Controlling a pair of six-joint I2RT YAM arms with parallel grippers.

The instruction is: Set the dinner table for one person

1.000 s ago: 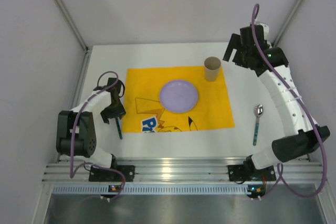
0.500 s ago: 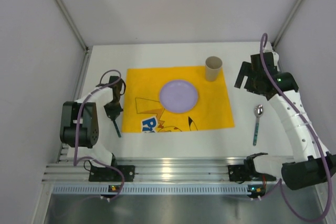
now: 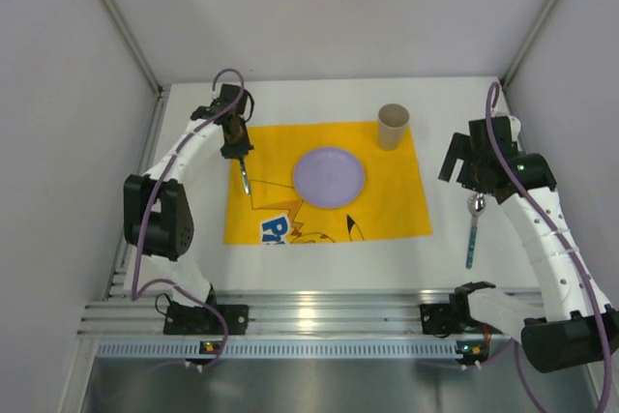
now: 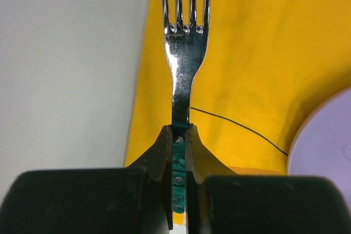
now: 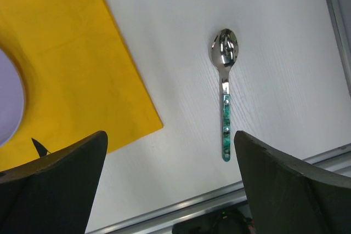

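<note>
left claw point(image 4: 179, 131) grips fork point(image 4: 185, 64) | right claw point(image 5: 170, 141) wide open near spoon point(image 5: 224, 97) | cloth point(image 3: 397, 191) lettering unreadable

Left arm extended to far left, wrist tipped down, left gripper point(image 4: 179, 135) jaws pinched tight on fork point(image 4: 185, 53) handle. Right arm arched along right side, right gripper point(image 5: 170, 146) facing down, jaws spread wide, empty.

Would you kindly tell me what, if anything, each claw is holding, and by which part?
The left claw is shut on the fork, gripping its green handle near the steel neck. The right claw is open and holds nothing.
</note>
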